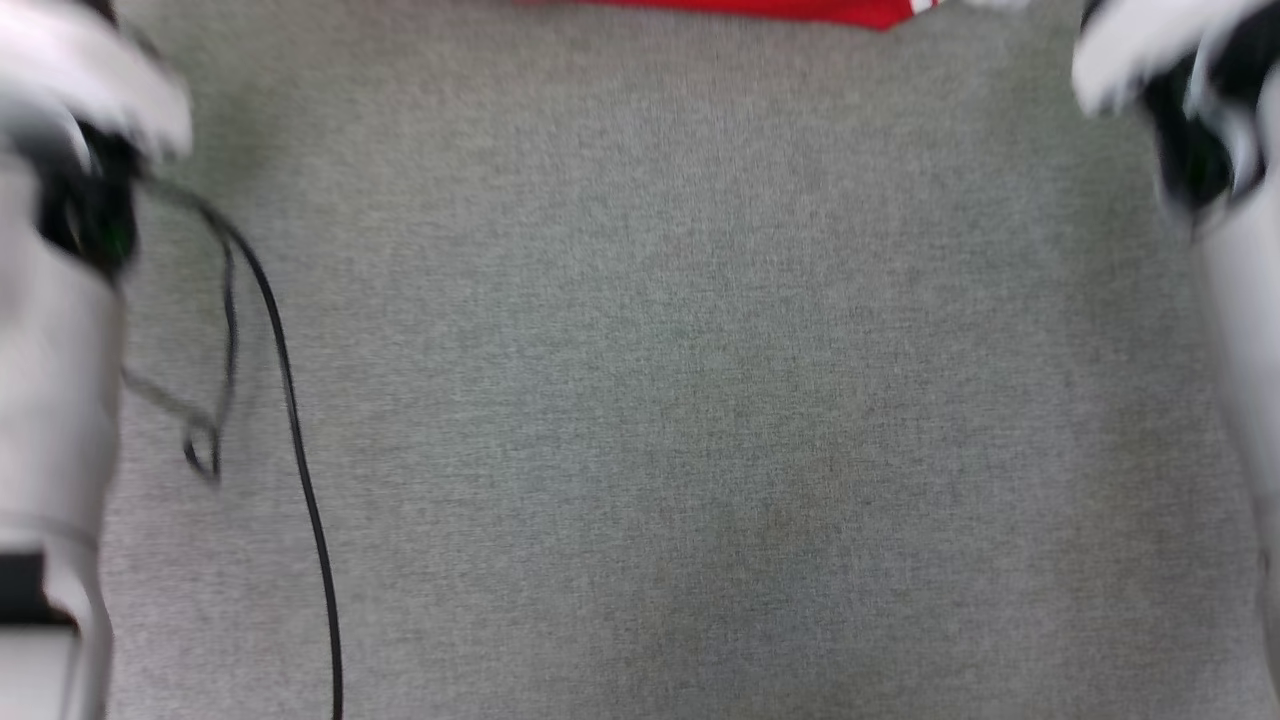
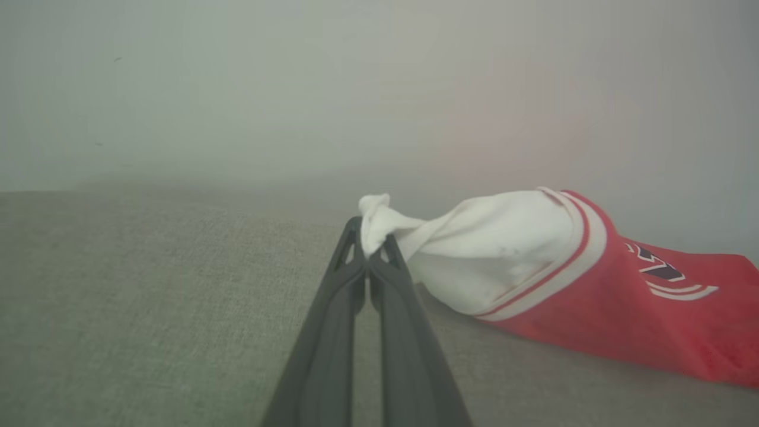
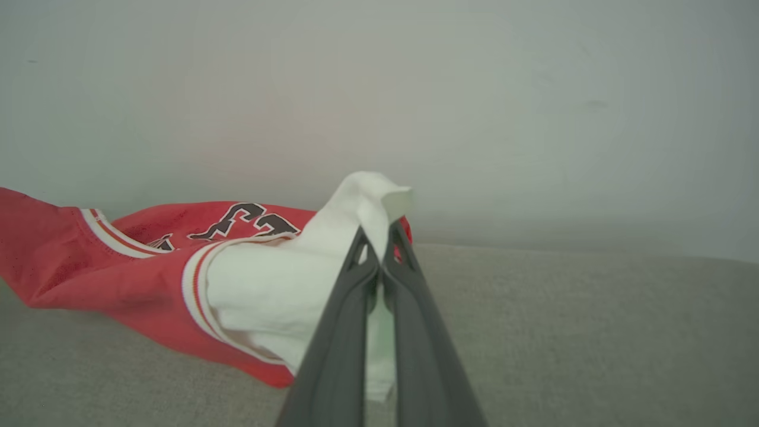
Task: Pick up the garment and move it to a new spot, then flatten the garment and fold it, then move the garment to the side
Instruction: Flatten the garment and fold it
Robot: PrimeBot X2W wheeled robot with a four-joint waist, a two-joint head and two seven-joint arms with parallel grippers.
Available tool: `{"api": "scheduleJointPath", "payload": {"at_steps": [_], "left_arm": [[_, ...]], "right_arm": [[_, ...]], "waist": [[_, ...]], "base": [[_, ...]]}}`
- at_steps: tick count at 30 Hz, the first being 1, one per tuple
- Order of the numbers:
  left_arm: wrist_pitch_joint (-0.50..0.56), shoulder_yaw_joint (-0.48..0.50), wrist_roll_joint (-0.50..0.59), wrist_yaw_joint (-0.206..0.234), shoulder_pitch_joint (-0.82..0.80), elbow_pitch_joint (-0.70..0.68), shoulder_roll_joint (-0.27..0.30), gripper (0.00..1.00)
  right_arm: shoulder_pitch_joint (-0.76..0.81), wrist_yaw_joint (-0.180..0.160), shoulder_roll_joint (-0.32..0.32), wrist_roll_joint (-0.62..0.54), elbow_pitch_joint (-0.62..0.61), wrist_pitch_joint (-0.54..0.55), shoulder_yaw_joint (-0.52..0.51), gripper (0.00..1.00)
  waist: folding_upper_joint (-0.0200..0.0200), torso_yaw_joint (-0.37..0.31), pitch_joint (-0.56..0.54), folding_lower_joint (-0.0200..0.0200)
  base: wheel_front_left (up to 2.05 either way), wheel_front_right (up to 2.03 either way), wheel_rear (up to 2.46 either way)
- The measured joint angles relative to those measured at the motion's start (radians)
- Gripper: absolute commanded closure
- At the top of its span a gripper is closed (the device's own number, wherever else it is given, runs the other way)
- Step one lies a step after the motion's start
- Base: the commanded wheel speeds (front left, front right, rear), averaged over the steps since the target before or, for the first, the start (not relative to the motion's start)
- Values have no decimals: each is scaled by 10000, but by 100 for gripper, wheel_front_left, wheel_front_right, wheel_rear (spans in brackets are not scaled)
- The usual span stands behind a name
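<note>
Nearest the robot, two pale forearms, the left [image 1: 50,400] and the right [image 1: 1245,330], flank the grey fabric surface [image 1: 640,400], both blurred. A black cable [image 1: 292,400] trails down the surface's left side.

Farther out, the left gripper [image 2: 372,237] is clamped shut on a bunched white sleeve of the garment [image 2: 622,314]. The right gripper [image 3: 378,234] pinches the other white sleeve in the same way.

The garment's [image 3: 148,279] red body sags onto the surface between the two grippers, near the far edge by a pale wall [image 3: 533,118], with its black number partly showing. From the head, a strip of the garment [image 1: 800,8] shows.
</note>
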Motion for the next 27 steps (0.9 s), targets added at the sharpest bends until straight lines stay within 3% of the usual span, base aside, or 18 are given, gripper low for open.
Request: {"api": "scheduleJointPath", "payload": {"at_steps": [7,13,27], "left_arm": [[-345,52,-372,-58,2766,-408,-58,100],[-433,384,-548,44,4823,-1127,-165,100],[-435,1005,-280,1329,9537,-4335,-274,100]], "right_arm": [[3174,0,-729,1012,-773,-44,403,100],[5490,2,-1070,1488,-1664,-128,90,100],[10093,4,-552,1266,-4180,782,-1522,100]], "waist": [[0,190,-834,-1],[0,345,-1624,-2],[0,640,-3595,-4]], "base": [[0,0,0],[0,0,0],[0,0,0]]}}
